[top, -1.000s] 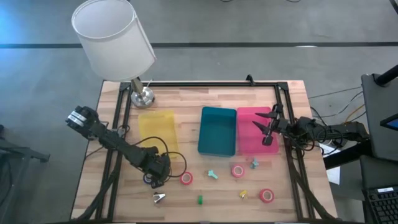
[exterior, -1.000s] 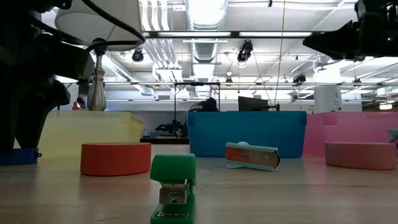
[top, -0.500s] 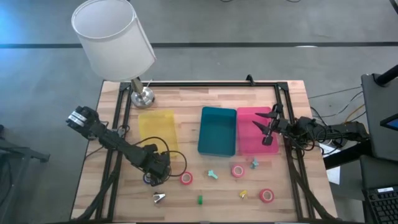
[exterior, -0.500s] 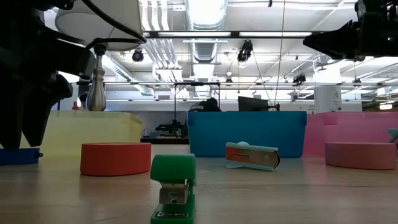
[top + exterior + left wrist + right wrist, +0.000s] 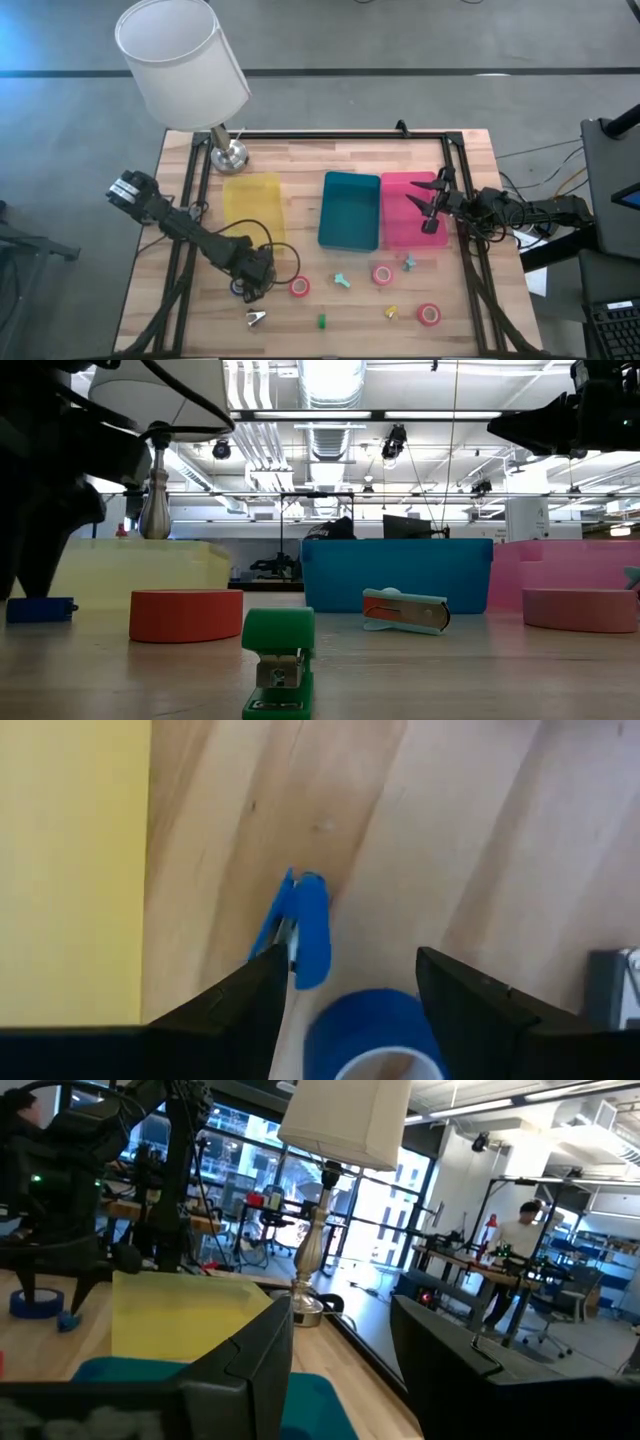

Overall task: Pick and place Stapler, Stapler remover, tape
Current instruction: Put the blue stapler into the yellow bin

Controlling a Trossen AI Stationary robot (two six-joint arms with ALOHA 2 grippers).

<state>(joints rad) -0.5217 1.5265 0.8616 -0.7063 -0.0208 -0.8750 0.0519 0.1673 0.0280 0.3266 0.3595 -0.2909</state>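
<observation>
My left gripper points down, open, just above the table's near left part. Between its fingers in the left wrist view lies a blue tape roll. A small blue stapler lies on the wood close beside one finger; I cannot tell whether they touch. A red tape roll, a pink one and another red one lie flat on the table. So do a green stapler and a silver stapler remover. My right gripper waits open above the pink tray.
A yellow tray, a teal tray and the pink tray stand in a row at mid table. A lamp stands at the far left. Two small teal pieces and a yellow piece lie near the front.
My left gripper has tipped a little above the blue stapler and stays open. In the low view more of the stapler shows now. The stapler has shifted a little to the right there; nothing else has moved.
</observation>
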